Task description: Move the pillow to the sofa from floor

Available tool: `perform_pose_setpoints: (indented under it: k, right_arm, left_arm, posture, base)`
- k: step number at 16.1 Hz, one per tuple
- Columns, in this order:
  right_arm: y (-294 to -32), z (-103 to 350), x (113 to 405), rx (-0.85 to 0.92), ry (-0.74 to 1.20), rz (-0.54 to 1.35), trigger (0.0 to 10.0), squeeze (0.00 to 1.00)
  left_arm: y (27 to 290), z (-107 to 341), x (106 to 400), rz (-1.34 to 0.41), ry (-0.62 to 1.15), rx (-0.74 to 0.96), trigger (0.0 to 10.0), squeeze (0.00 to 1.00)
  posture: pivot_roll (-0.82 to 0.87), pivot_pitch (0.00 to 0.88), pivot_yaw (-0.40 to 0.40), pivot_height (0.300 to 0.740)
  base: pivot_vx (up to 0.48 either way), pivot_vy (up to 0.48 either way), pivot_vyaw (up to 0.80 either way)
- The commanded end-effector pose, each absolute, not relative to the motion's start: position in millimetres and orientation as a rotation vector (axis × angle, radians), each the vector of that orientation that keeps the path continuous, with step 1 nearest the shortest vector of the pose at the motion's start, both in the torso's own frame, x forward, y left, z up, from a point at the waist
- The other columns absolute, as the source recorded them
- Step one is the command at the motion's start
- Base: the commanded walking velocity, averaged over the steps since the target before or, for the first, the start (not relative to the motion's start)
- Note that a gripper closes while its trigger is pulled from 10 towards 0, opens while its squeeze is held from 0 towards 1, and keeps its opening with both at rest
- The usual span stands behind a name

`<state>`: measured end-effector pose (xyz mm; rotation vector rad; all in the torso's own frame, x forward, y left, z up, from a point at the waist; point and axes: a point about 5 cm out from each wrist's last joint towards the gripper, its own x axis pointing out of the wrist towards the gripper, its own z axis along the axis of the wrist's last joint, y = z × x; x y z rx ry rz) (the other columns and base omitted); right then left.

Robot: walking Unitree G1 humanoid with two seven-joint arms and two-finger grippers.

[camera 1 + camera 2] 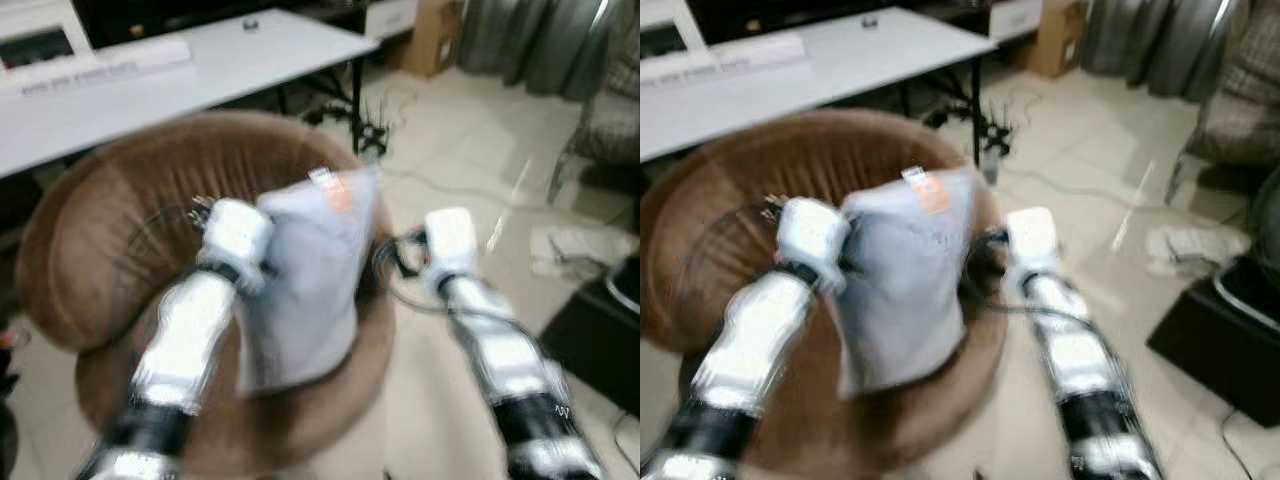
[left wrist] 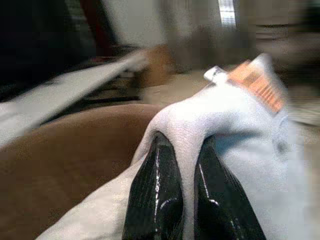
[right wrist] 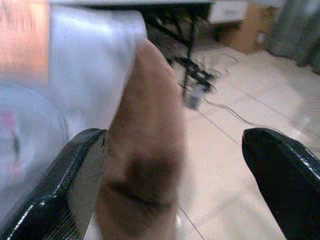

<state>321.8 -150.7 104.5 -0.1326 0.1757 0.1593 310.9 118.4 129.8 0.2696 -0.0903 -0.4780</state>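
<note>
Sofa (image 1: 110, 210): a round brown seat with a curved back, under and beyond both grippers; its front rim runs just beside the right gripper in the right wrist view.
Table (image 1: 200, 70): long and white, beyond the sofa and well past both grippers, with black legs nearest the right arm's side.
Pillow (image 1: 305, 285): pale grey-blue, hanging upright over the sofa seat between the two arms, with an orange label (image 1: 338, 193) at its top corner; its lower edge seems to reach the seat, but blur leaves that unsure.
Left gripper (image 2: 186, 165): the two black fingers (image 2: 155, 195) are pinched together on a raised fold of the pillow cloth, which bulges up between them; the orange label sits just beyond the fingertips.
Right gripper (image 3: 175, 165): fingers spread wide and holding nothing; one finger lies close to the pillow and the sofa rim, the other is over bare floor tiles.
Cardboard box (image 1: 432, 38): far beyond the right gripper, past the table's end.
</note>
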Motion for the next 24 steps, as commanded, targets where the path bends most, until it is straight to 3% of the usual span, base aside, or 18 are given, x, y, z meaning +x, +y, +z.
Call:
perform_pose_setpoints:
  k: [1, 6, 9, 13, 18, 21, 24]
  right_arm:
    - [-143.7, 111.8, 321.2, -0.144, 0.155, 0.194, 10.0, 0.00]
    - [-154.5, 126.3, 303.5, -0.237, 0.122, 0.397, 10.0, 0.00]
    - [-165.4, 135.6, 288.8, -0.281, 0.139, 0.493, 10.0, 0.00]
    - [-158.8, 147.8, 262.7, -0.322, 0.167, 0.727, 10.0, 0.00]
    - [-143.5, 136.8, 250.2, -0.324, 0.222, 0.737, 10.0, 0.00]
    - [-127.9, 127.7, 245.2, -0.319, 0.243, 0.750, 10.0, 0.00]
    - [-115.6, 116.4, 229.0, -0.347, 0.300, 0.797, 10.0, 0.00]
  left_arm:
    - [117.3, 139.1, 314.2, -0.517, -0.147, 0.284, 10.0, 0.00]
    - [89.3, 131.7, 316.5, -0.675, -0.156, 0.254, 10.0, 0.00]
    - [90.8, 137.1, 321.9, -0.672, -0.179, 0.270, 10.0, 0.00]
    - [126.5, 125.5, 348.1, -0.499, -0.093, 0.337, 10.0, 0.00]
    - [163.0, 110.7, 362.6, -0.318, 0.026, 0.462, 10.0, 0.00]
    - [172.5, 107.7, 368.6, -0.202, 0.072, 0.512, 10.0, 0.00]
    - [165.8, 119.1, 376.3, -0.193, 0.030, 0.523, 10.0, 0.00]
  posture:
    - [0.03, 0.000, 0.033, 0.740]
    - [-0.02, 0.000, 0.014, 0.740]
    - [-0.05, 0.000, -0.004, 0.740]
    - [-0.11, 0.000, -0.015, 0.740]
    - [-0.15, 0.000, -0.022, 0.740]
    - [-0.16, 0.035, -0.026, 0.740]
    - [-0.18, 0.054, -0.027, 0.740]
  base:
    - [0.000, 0.000, 0.00]
    - [0.000, 0.000, 0.00]
    - [0.000, 0.000, 0.00]
    - [0.000, 0.000, 0.00]
    - [0.000, 0.000, 0.00]
    - [0.000, 0.000, 0.00]
    - [0.000, 0.000, 0.00]
